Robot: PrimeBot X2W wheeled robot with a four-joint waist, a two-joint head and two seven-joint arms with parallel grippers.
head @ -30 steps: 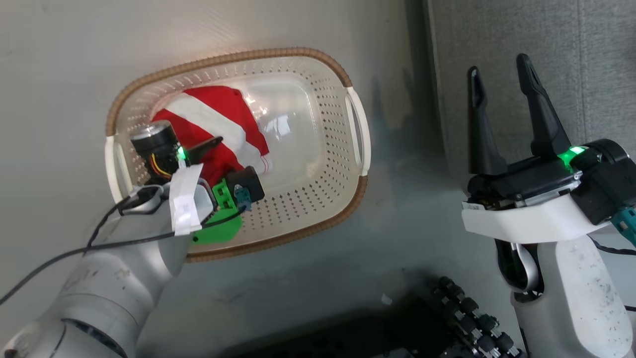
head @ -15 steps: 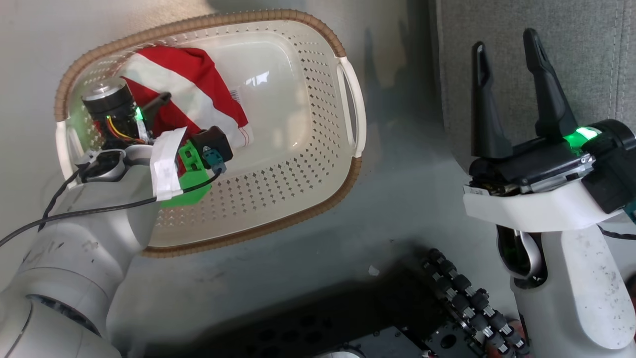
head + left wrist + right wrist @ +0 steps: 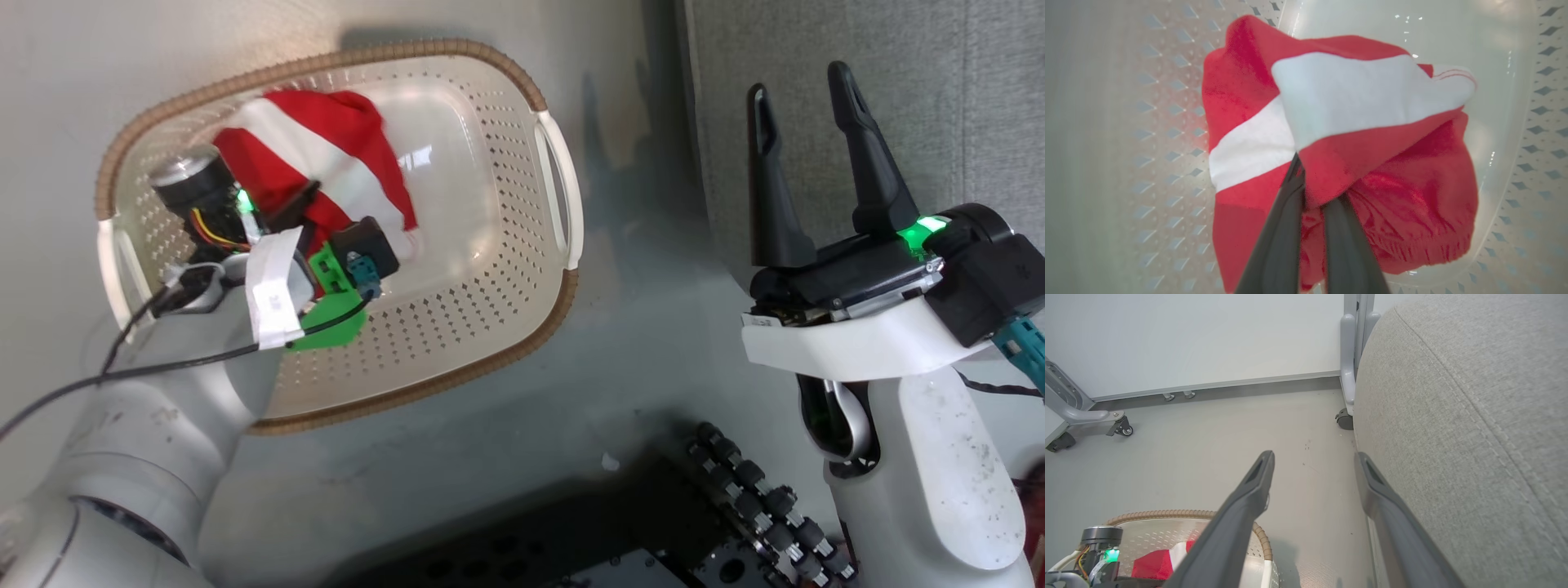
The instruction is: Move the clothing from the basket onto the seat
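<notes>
The cream perforated basket (image 3: 490,269) stands on the floor at the left, and its brown rim (image 3: 1167,514) shows in the right wrist view. In it lies a red garment with a broad white band (image 3: 326,139), bunched up (image 3: 1351,102). My left gripper (image 3: 304,202) reaches down into the basket and is shut on a fold of this red fabric (image 3: 1310,179). The other garment, with the white collar, is out of view. My right gripper (image 3: 800,82) stands open and holds nothing (image 3: 1314,457), just left of the light-grey seat (image 3: 898,82), whose rounded side is close by (image 3: 1474,416).
Grey floor (image 3: 653,327) separates the basket from the seat. My dark base with its rollers (image 3: 759,506) lies at the bottom. A grey wheeled frame leg (image 3: 1090,416), a caster (image 3: 1345,418) by the seat's corner and a white wall lie beyond.
The head camera has shifted. The garment, lying in a loose heap a second ago, is now gathered into a bunch around my left fingers. The right gripper has stayed open.
</notes>
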